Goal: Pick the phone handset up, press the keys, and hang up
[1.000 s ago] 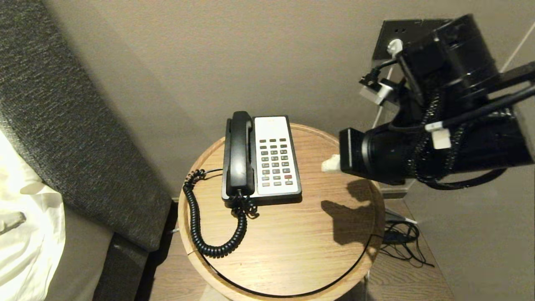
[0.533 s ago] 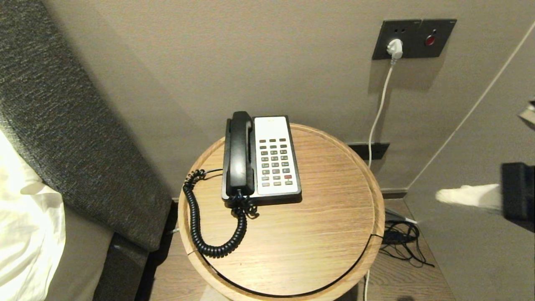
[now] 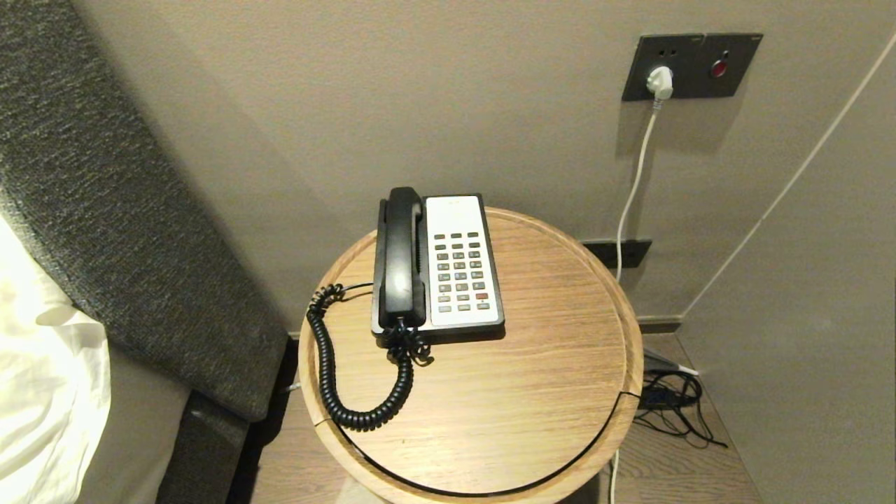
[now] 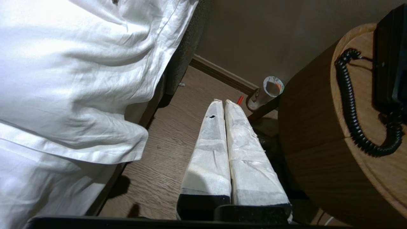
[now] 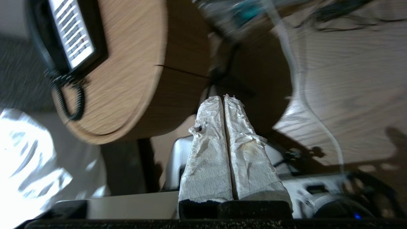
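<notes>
Biggest thing in the head view is the dark grey upholstered headboard (image 3: pixel 105 231) running down the left, with white bedding (image 3: pixel 42 392) bunched below it. Next, the round wooden side table (image 3: pixel 490 406) sits between bed and wall. On its far edge, a little left of centre, rests the phone base (image 3: pixel 462 262), white keypad face in a black frame. The phone handset (image 3: pixel 402 259) lies in the cradle along the base's left side, flat, cord end toward the table's near edge. Its black coiled cord (image 3: pixel 329 371) loops out along the table's left edge and curls back to the handset.

On the wall, a dark outlet plate (image 3: pixel 693 66) with a white plug (image 3: pixel 659 80), its cable dropping down behind the table's right edge.

Neither arm shows in the head view. The left gripper (image 4: pixel 222 103) hangs above table height over the wood floor between bed and table, its white-wrapped fingers pressed together, nothing between them. The right gripper (image 5: pixel 222 98) is up above table height, off the table's near right side, fingers likewise pressed together and empty.
</notes>
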